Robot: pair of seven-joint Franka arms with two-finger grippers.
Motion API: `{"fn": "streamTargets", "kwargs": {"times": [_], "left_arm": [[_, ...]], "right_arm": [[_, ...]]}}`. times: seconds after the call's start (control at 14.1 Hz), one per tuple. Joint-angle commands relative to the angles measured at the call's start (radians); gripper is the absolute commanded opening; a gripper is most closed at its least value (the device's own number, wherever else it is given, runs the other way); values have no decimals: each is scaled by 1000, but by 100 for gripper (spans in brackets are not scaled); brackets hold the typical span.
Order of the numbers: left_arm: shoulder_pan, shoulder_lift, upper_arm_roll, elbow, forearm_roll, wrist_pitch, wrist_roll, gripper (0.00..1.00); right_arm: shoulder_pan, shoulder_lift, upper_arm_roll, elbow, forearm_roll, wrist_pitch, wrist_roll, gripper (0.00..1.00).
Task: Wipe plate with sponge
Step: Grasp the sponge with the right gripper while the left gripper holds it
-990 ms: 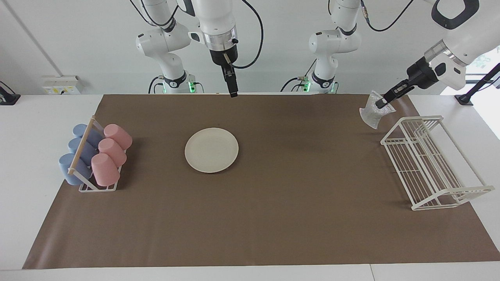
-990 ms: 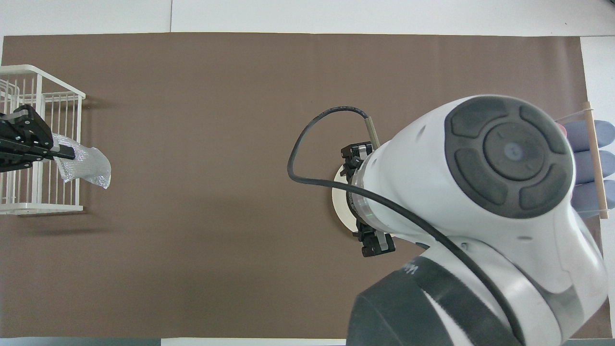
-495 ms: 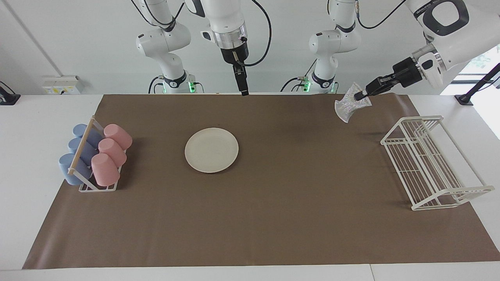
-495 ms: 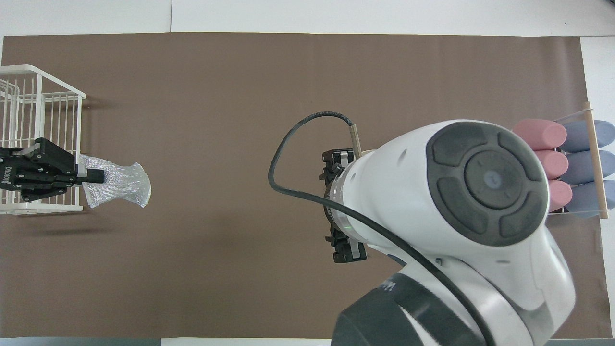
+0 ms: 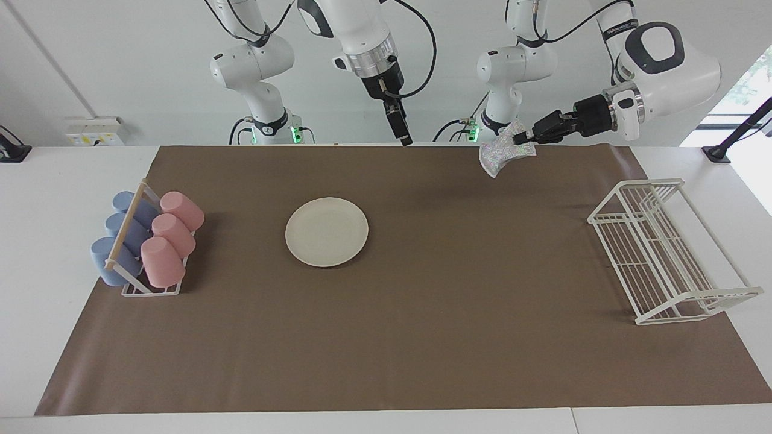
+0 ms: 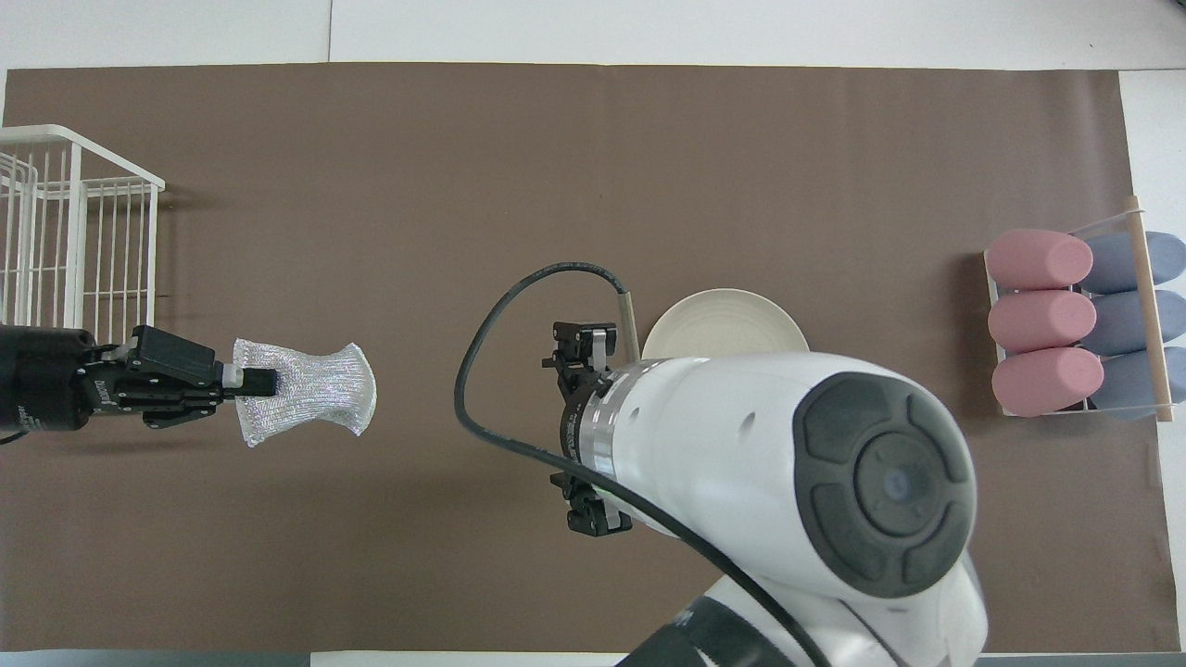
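The step in hand was the carry. The left gripper (image 5: 523,138) was clamped on the sponge (image 5: 500,155), held in the air over the mat's left-arm end, well apart from the plate (image 5: 326,231). The next move, I judged, called for handing it to the right gripper. The right gripper (image 5: 404,137) hung open above the mat (moving toward the left one). The sponge was silvery and wrinkled, flaring from the fingertips; the plate lay bare, cream-white, near the mat's middle.

Sponge (image 5: 499,158) pinched in left gripper (image 5: 520,140), plate (image 5: 326,231) on mat (image 5: 422,337).
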Motion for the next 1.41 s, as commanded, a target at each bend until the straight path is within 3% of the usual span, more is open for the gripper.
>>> {"fn": "streamTargets", "kwargs": {"times": [0.0,0.21,0.64,1.34], "left_arm": [[-40,-28,9,-77,-27,-31,170,0],[-51,9,9,-95,-44,-74,295,0],[-83,32,9,-97,-114,-71,310,0],[-109,37,9,-108,-143,-65,332,0]], "right_arm": [[1,-28,4,-44,24,34,-5,100],[75,-2,3,-62,31,95,-1,100],[130,35,4,-67,39,138,-1,100],[158,77,4,-66,39,233,-1,100]]}}
